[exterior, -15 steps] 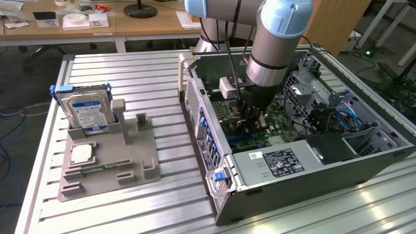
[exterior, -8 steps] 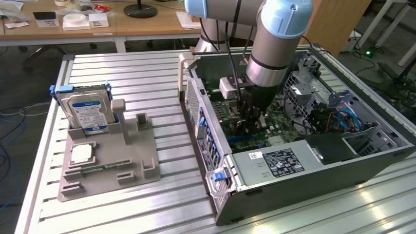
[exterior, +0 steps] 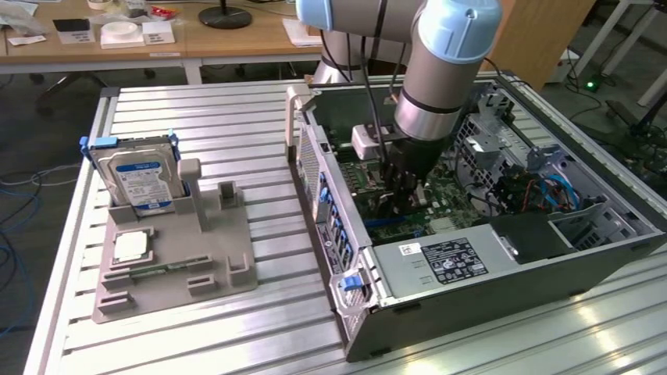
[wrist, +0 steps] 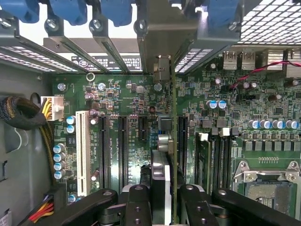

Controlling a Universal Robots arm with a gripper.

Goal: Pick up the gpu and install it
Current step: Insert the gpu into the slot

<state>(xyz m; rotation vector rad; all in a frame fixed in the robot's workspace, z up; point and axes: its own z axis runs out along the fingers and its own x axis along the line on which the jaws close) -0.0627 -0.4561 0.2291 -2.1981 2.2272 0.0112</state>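
Wrist view shows the gripper clamped on the gpu, held edge-on over a motherboard slot. Pickup looks done; seating appears unfinished.

- Arm: cylindrical links in brushed silver-grey metal, with a pale blue joint cap above the computer case.
- Wrist: a dark band rings the link's lower end; a small white box is mounted beside it.
- Cables: black leads run down alongside the link into the case.
- Pincer: matte black jointed finger links with round black pivot screws.
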